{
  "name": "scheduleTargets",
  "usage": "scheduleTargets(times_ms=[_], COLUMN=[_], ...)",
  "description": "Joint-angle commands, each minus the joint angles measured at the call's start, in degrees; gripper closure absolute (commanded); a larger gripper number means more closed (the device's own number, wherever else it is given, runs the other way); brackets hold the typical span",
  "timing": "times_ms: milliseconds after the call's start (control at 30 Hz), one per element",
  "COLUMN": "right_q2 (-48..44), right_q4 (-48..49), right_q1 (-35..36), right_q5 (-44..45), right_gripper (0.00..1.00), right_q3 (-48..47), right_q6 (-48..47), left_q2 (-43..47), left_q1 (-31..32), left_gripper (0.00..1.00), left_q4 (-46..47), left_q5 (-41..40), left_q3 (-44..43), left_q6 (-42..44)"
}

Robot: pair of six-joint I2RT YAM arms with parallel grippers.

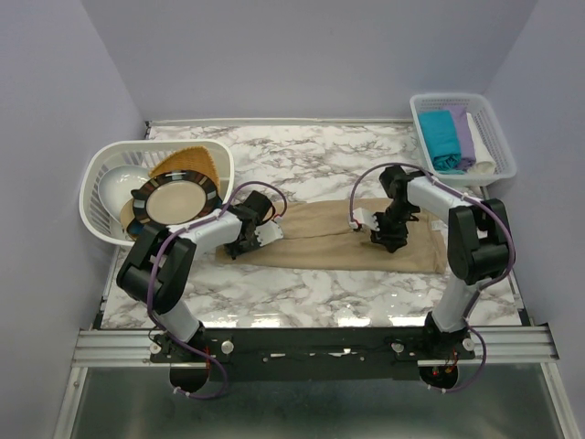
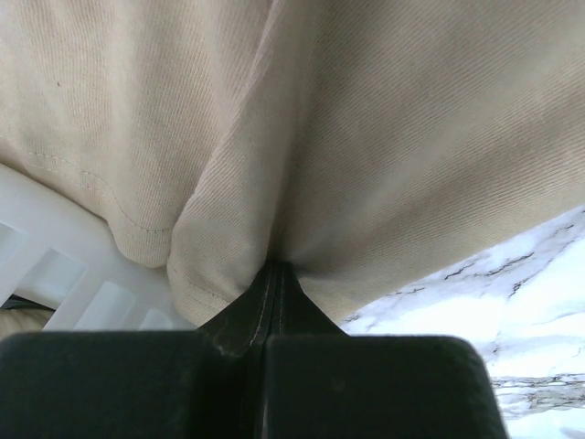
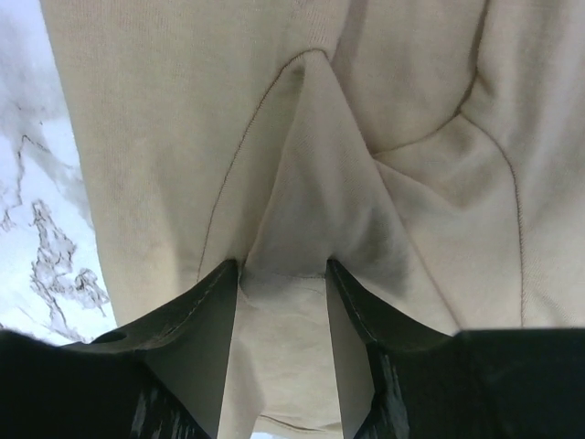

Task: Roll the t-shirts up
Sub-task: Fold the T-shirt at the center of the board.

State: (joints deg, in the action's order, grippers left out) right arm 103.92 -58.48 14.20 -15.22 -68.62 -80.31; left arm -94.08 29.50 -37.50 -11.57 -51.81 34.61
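Pinching the beige t-shirt [image 1: 338, 240], left end effector [image 2: 274, 274] clamped, right end effector [image 3: 283, 274] half-apart around a fold.

The beige t-shirt [image 2: 384, 137] is showing as matt, finely ribbed cloth; the table [image 1: 311, 160] is gleaming like glossy marble; the baskets [image 1: 489, 128] are looking like smooth white plastic

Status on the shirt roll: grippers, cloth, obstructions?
Left gripper shut on beige t-shirt edge. Right gripper part open, cloth fold between its fingers, grip unclear. Shirt folded into long strip on table, not rolled. Nothing blocking.
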Motion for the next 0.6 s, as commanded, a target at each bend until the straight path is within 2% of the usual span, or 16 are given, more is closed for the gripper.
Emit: scheduleTargets(times_ms=[0,133,300,433,567], right_q2=[-2.3,-3.0,-3.4,-2.1,-0.3], right_q4=[4.2,6.4,5.1,3.7,3.0], right_q1=[0.5,0.5,0.5,0.6,0.7], right_q5=[2.0,1.8,1.9,1.1,0.9], right_gripper=[0.49,0.58,0.61,0.76,0.82], right_q3=[2.8,2.4,-1.1,-5.1,-8.3], right_q6=[-1.6,-0.8,-0.5,-0.1,0.7], left_q2=[-4.6,-4.8,-5.1,-5.3,-5.2], left_q1=[-0.4,-0.4,-0.4,-0.4,-0.4], left_gripper=[1.00,1.00,1.00,1.00,1.00], left_q4=[4.1,3.9,3.8,3.8,3.7], left_q5=[5.5,5.5,5.7,5.8,5.8], left_q3=[2.2,1.9,1.8,1.5,1.2], left_q6=[-1.2,-1.2,-1.1,-1.1,-1.2])
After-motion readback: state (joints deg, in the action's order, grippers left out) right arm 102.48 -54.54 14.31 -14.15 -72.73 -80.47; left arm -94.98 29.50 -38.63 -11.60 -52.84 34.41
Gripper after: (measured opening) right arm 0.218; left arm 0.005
